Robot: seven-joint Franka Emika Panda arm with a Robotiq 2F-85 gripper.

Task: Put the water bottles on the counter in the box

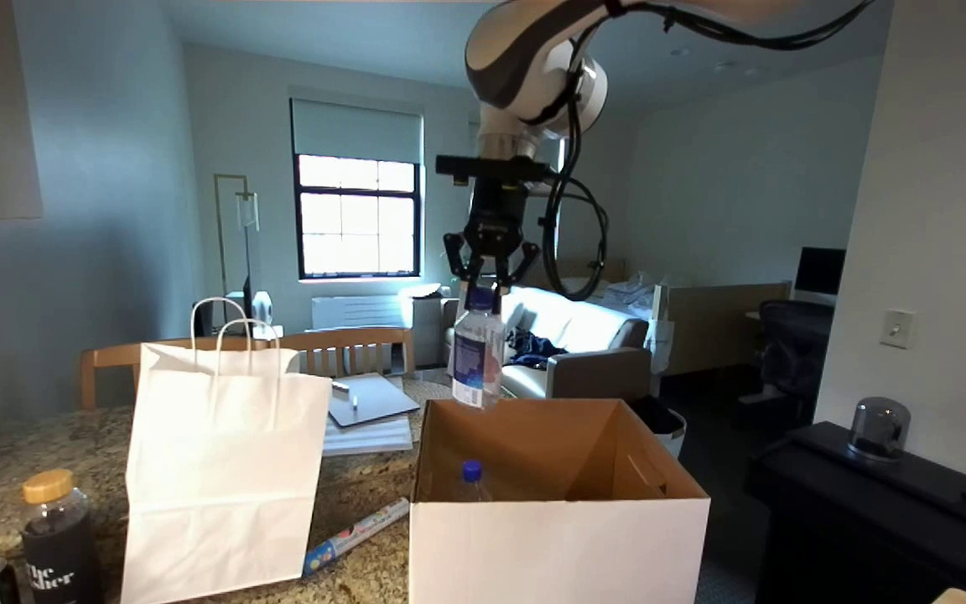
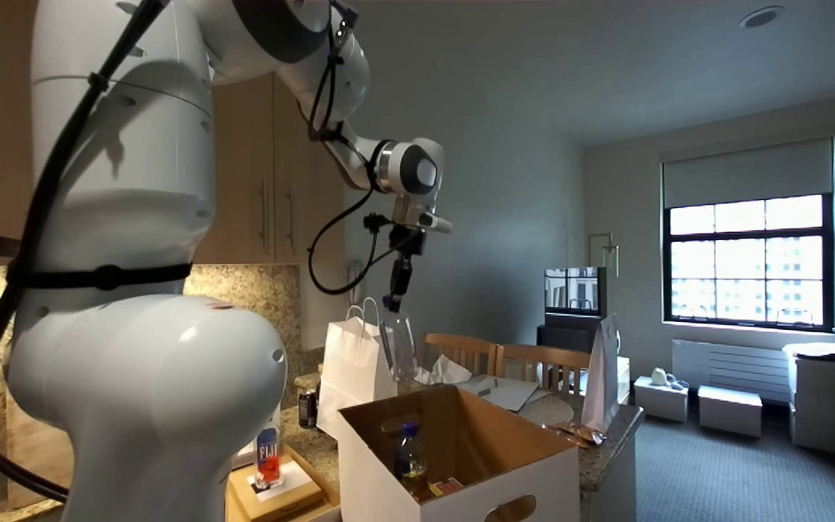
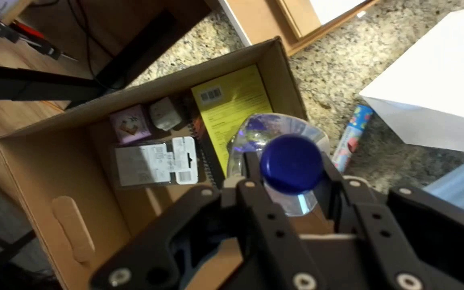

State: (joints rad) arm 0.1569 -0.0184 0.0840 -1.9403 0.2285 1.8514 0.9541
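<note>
White cardboard box (image 2: 486,438) holds one blue-capped plastic bottle (image 2: 410,460); black claw (image 1: 483,300) grips another bottle (image 1: 476,361); FIJI-labelled bottle (image 2: 267,460) at the box's nine o'clock likely remains.

A blue-capped bottle (image 1: 478,359) hangs — near-upright — over the open box (image 1: 558,549).

White arm (image 2: 127,232), black end effector (image 1: 481,302)

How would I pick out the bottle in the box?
In an exterior view, find the big open box, pale outside. Inside it stands a blue-capped bottle. The held bottle is blue-capped too but hangs from the gripper; this one sits lower, ungripped.
</note>
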